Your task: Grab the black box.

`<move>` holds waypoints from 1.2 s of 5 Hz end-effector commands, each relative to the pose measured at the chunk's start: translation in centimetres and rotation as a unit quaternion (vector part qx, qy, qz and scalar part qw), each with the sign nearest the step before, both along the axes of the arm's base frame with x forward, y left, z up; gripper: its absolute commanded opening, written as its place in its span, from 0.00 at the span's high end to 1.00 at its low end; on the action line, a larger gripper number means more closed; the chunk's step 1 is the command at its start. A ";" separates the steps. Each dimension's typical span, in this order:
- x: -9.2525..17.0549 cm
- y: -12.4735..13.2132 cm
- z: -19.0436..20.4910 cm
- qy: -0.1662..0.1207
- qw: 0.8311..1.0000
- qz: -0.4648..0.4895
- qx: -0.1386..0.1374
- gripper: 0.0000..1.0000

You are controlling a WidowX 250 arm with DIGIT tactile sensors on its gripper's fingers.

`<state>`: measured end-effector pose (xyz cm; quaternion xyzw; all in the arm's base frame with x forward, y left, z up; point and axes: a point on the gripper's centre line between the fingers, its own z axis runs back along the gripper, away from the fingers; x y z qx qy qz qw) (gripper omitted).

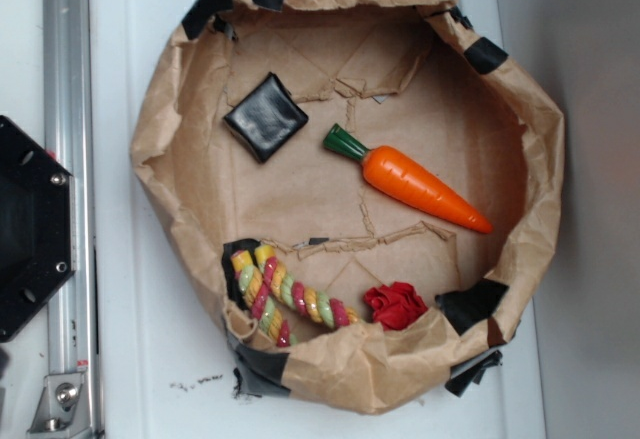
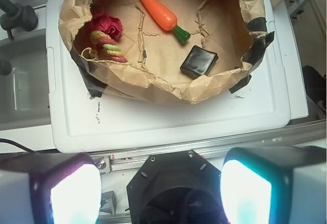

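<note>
The black box (image 1: 265, 116) lies flat on the floor of a brown paper basket (image 1: 170, 209), in its upper left part. In the wrist view the black box (image 2: 199, 61) sits near the basket's closer right wall. My gripper (image 2: 161, 193) is open, its two pale fingers (image 2: 74, 193) wide apart at the bottom of the wrist view with nothing between them. It hangs well back from the basket, over the black hexagonal base plate (image 2: 176, 183). The gripper does not show in the exterior view.
An orange carrot (image 1: 415, 184), a striped rope toy (image 1: 285, 297) and a red crumpled object (image 1: 395, 304) share the basket. Its crumpled walls carry black tape strips (image 1: 470, 304). The basket stands on a white board (image 2: 153, 122). A metal rail (image 1: 65, 199) and the hexagonal plate (image 1: 30, 229) are at left.
</note>
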<state>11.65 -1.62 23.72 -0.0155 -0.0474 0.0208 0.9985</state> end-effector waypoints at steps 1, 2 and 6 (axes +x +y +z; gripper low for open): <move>0.0 0.0 0.0 0.000 1.000 0.000 0.000 0.00; 5.0 0.4 -1.6 -0.027 0.999 -0.030 -0.022 0.00; 9.3 -0.4 -3.0 -0.051 0.993 -0.093 -0.043 0.00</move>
